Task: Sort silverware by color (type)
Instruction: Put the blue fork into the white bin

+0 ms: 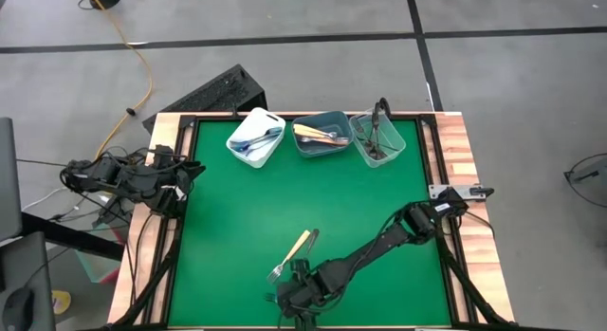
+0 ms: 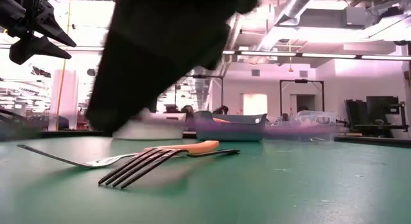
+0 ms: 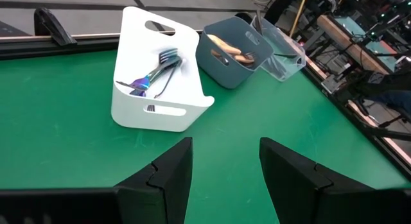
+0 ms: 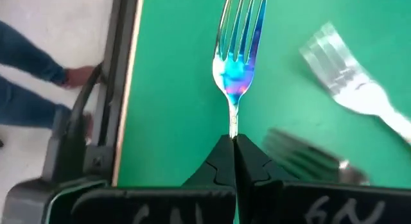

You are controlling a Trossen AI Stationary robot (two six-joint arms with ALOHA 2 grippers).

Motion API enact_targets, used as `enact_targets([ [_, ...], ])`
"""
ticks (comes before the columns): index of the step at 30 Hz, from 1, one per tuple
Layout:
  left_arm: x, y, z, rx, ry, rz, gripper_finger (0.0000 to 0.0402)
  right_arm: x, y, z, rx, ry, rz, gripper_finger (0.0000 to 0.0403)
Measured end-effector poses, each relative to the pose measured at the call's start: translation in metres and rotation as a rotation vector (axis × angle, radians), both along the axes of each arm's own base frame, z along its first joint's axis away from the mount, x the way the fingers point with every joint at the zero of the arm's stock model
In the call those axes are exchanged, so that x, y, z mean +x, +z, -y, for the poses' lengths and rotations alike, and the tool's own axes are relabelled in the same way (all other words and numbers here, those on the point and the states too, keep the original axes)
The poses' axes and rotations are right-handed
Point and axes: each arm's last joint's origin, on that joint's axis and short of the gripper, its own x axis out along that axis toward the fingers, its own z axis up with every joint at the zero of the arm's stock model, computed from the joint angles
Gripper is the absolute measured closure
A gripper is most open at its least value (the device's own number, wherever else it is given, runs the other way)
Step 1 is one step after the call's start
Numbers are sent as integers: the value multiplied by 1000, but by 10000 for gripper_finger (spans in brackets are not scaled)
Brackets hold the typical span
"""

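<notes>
Green worktop [image 1: 247, 217] with three bins and loose forks

Along the far edge stand a white bin [image 1: 256, 137] on the left, a grey-blue bin [image 1: 321, 133] in the middle and a clear bin [image 1: 377, 138] on the right, close together in a row, each holding cutlery. Near the front edge, about mid-width, an orange-handled fork [image 1: 293, 252] lies on the green mat with its prongs toward the near left; the low view shows a dark-handled fork [image 2: 154, 161] lying just beside it. Wooden strips border the mat on the left and right sides.
</notes>
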Motion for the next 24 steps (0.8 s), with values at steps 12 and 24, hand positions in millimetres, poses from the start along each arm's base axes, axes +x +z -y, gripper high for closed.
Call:
enact_targets([
  [12, 0, 0, 0, 0, 0, 0, 237, 25, 39, 32, -47, -45, 112, 401],
  [24, 0, 0, 0, 0, 0, 0, 237, 43, 86, 99, -131, -81, 161, 401],
])
